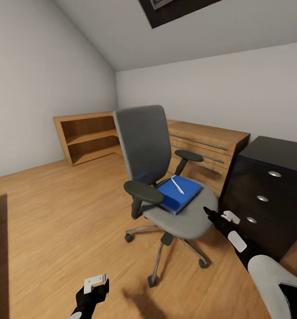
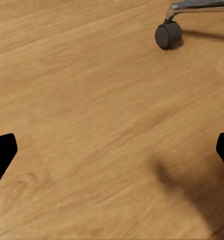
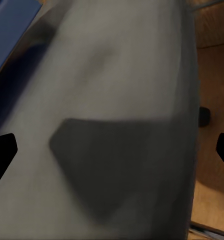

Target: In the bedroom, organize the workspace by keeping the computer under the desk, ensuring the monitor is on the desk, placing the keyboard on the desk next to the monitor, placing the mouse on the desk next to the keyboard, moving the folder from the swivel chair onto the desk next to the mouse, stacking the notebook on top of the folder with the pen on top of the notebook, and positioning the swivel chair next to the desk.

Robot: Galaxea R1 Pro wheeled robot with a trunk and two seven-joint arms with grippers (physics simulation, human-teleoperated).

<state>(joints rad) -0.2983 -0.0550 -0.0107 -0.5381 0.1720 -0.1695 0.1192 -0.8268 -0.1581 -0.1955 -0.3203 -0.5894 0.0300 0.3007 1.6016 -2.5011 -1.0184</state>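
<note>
Your left gripper (image 1: 94,288) hangs low over the bare floor (image 1: 55,212), fingers spread wide; your right gripper (image 1: 209,212) reaches the chair (image 1: 166,177) seat edge, fingers also apart. The blue folder (image 1: 179,195) lies on that seat, pen (image 1: 177,184) on top

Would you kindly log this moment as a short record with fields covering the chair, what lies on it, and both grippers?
chair: grey swivel chair with black armrests, standing on the wooden floor
on seat: flat blue folder, with a white pen lying on top
right gripper: at the seat's front edge beside the folder, fingers apart, empty
left gripper: low over the floor, fingers apart, empty
nearby: black chest of drawers, low wooden shelf unit
</note>
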